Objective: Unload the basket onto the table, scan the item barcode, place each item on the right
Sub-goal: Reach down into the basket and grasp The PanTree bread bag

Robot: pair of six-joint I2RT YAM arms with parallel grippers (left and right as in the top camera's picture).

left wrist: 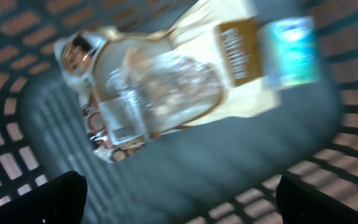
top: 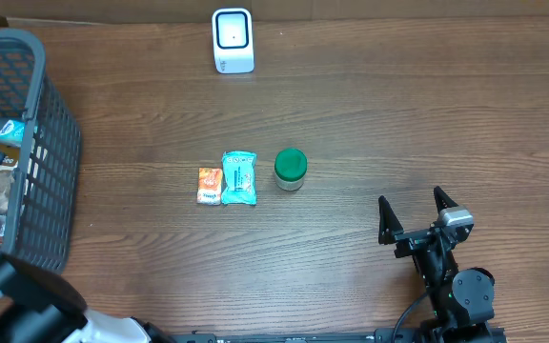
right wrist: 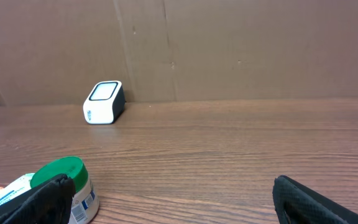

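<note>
Nearest, at both lower corners of the left wrist view: dark fingertips [left wrist: 48,196] of left gripper [left wrist: 179,208], spread wide, holding nothing. Beyond them, on the floor of the basket [left wrist: 17,155]: clear snack bag [left wrist: 160,87], blurred. Could slip or crumple if pinched on its loose glossy film; could then hide the barcode. Long axis diagonal, printed end toward upper right. Far away on the table [top: 398,114] in the right wrist view: scanner [top: 233,40]. Right gripper [top: 413,214] also wide apart, empty.

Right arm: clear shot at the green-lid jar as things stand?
Probably yes. The right arm has its jaws open. The green-lid jar stands ahead to its left with only bare table between. The teal packet lies beyond the jar, out of the way.
</note>
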